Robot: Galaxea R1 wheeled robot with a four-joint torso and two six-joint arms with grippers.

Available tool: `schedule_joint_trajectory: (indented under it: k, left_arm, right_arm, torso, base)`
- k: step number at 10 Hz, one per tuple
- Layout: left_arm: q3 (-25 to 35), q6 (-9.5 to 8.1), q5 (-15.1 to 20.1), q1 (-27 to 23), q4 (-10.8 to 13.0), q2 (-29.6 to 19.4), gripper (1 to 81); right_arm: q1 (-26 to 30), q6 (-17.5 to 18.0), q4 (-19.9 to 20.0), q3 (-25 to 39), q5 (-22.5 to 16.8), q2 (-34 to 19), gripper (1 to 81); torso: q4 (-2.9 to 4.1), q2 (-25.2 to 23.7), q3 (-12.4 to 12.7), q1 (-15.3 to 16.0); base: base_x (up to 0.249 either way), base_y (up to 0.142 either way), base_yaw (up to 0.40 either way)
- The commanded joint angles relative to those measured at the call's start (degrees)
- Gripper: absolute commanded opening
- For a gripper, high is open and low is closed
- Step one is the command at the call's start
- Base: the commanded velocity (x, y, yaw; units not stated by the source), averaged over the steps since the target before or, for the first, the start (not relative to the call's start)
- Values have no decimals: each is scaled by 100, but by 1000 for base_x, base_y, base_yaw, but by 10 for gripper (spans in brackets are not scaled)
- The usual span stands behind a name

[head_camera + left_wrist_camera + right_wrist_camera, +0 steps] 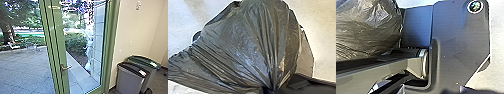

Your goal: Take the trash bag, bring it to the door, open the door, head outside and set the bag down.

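Trash bag (250, 45), one, dark thin plastic, glossy and full, its creases drawn together into a tight neck at the left gripper (271, 89); fingers clenched on that neck. Same bag, rounded side, shows in the right wrist view, near the robot's own dark plate. Beyond, from the left: tree (8, 32), thick trunk, dark foliage, at the far edge of a paved yard (23, 67) in grey slabs; outdoor furniture (31, 47), pale, small, standing on the paving near the greenery, pieces too faint to itemise. Door (60, 47), green frame, tall glass; whether closed or ajar, cannot be told. Door handle (66, 67), metal, lever type, mounted on the green upright. Hedge (76, 42), clipped, green, seen through the glass. Pale shape (88, 50), upright, washed out, in the glass area beside the hedge; nature uncertain. Wall (135, 32), cream, plain, with a small light fitting (138, 5) high up. Bin (128, 80), grey body, black lid, indoors near the frame; just beside it, second bin (151, 72), green lid. Right gripper: state cannot be told.
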Motion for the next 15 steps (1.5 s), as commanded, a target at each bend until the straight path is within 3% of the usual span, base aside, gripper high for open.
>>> schedule_joint_trajectory:
  k: [1, 12, 15]
  left_arm:
    - [29, 29, 355, -382, -2, 23, 10]
    - [30, 29, 346, -383, -28, -3, 10]
    - [30, 12, 153, -365, -89, -21, 10]
  right_arm:
    - [296, -3, -20, 31, -317, 23, 811]
    - [287, 5, -20, 31, -317, 32, 811]
    - [278, -3, -29, 31, -317, 32, 811]
  torso:
    - [0, 0, 0, 0]
    - [0, 2, 0, 2]
    - [0, 2, 0, 4]
  base:
    - [134, 0, 0]
    - [133, 0, 0]
    - [96, 0, 0]
